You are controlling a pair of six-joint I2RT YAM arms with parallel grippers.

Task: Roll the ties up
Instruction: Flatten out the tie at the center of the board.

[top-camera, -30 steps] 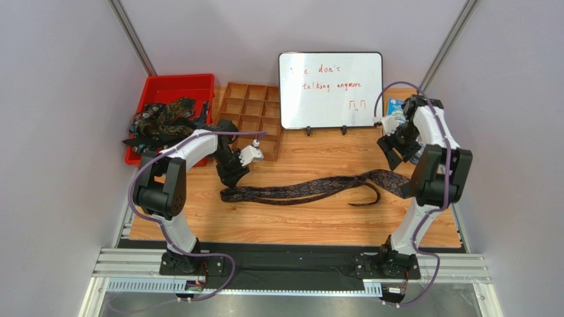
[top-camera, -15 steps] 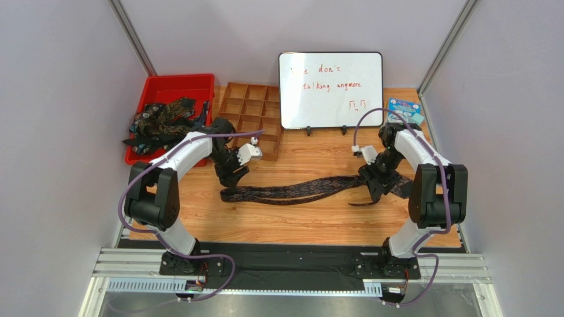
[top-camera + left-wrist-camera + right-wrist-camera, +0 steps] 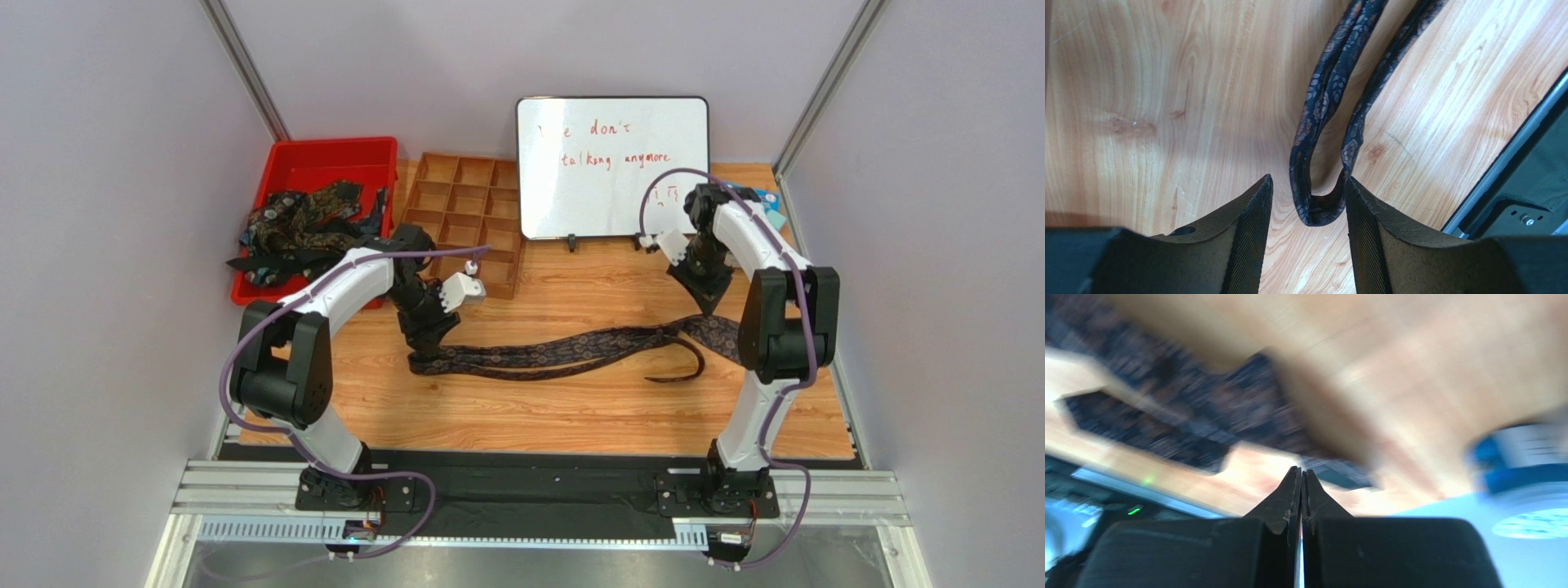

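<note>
Pulling back from the tie (image 3: 552, 353) toward the whiteboard (image 3: 611, 165), the right gripper (image 3: 1301, 476) has snapped fully closed on nothing. The tie lies unmoved across the wooden table (image 3: 552, 417), its folded left end between the half-parted jaws of the left gripper (image 3: 1308, 184).

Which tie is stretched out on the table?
The single tie lying lengthwise across the wooden table; the other ties sit heaped in the red bin.

Tie (image 3: 1324, 110): matt printed cloth. Table (image 3: 1168, 92): smooth grained wood. Bin (image 3: 325, 157): glossy plastic.
</note>
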